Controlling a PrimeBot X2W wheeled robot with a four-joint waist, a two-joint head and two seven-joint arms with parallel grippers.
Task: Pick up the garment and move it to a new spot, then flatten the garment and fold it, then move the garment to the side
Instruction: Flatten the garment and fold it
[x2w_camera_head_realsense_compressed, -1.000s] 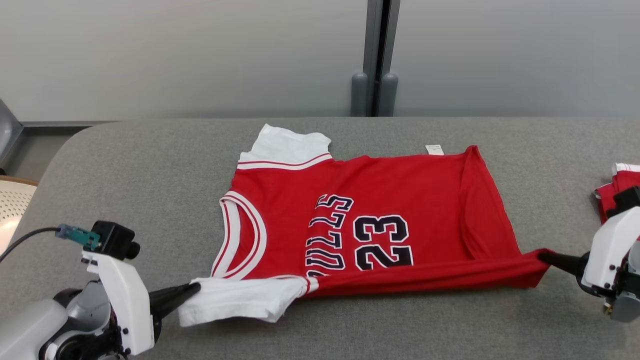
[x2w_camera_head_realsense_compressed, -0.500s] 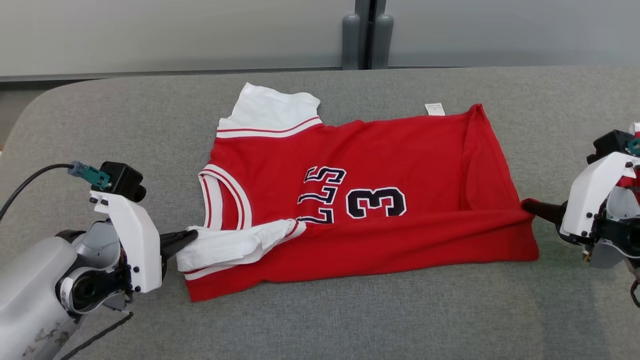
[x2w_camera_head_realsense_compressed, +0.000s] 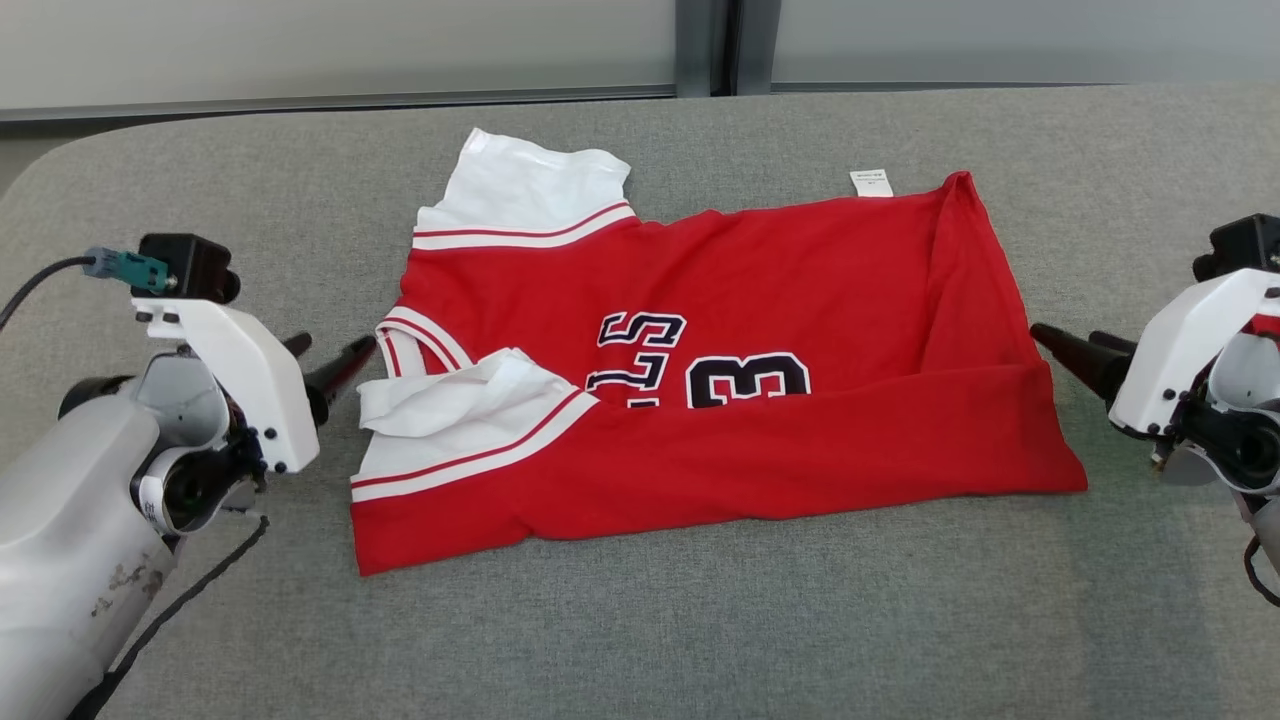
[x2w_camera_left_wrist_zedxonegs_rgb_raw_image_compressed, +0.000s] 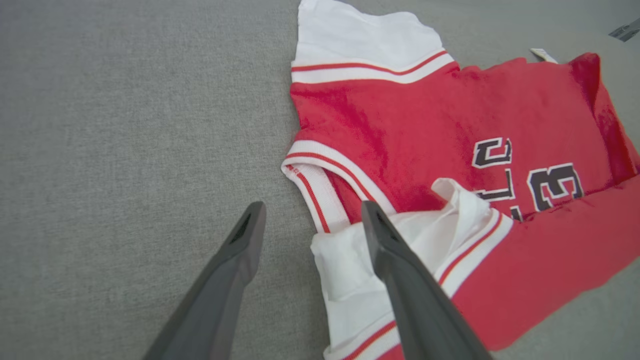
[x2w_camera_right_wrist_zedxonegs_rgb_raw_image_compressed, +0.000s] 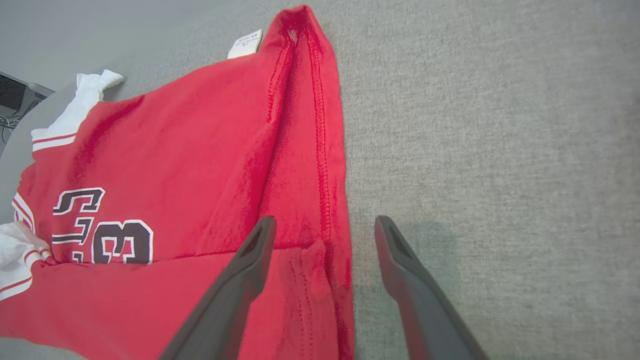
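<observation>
The garment (x2w_camera_head_realsense_compressed: 720, 300) is a red jersey with white sleeves and dark print, lying on the grey table (x2w_camera_head_realsense_compressed: 640, 620). Its near edge is folded up over itself and covers the lower part of the print. My left gripper (x2w_camera_head_realsense_compressed: 335, 352) stands open just left of the crumpled white sleeve (x2w_camera_head_realsense_compressed: 450, 405), holding nothing. In the left wrist view the left gripper (x2w_camera_left_wrist_zedxonegs_rgb_raw_image_compressed: 311, 210) has one finger over the sleeve (x2w_camera_left_wrist_zedxonegs_rgb_raw_image_compressed: 350, 260) and the other over bare table. My right gripper (x2w_camera_head_realsense_compressed: 1065, 340) is open at the garment's right edge; in the right wrist view the right gripper (x2w_camera_right_wrist_zedxonegs_rgb_raw_image_compressed: 325, 225) straddles the hem of the garment (x2w_camera_right_wrist_zedxonegs_rgb_raw_image_compressed: 200, 150).
A white label (x2w_camera_head_realsense_compressed: 870, 182) sticks out at the garment's far edge. A bit of red and white cloth (x2w_camera_head_realsense_compressed: 1268, 322) shows behind my right wrist. The table's rounded left corner (x2w_camera_head_realsense_compressed: 60, 170) is near my left arm. A pale wall runs along the back.
Both grippers have opened and let go of the garment, whose near edge now lies folded over the print. The head camera has tilted down.
</observation>
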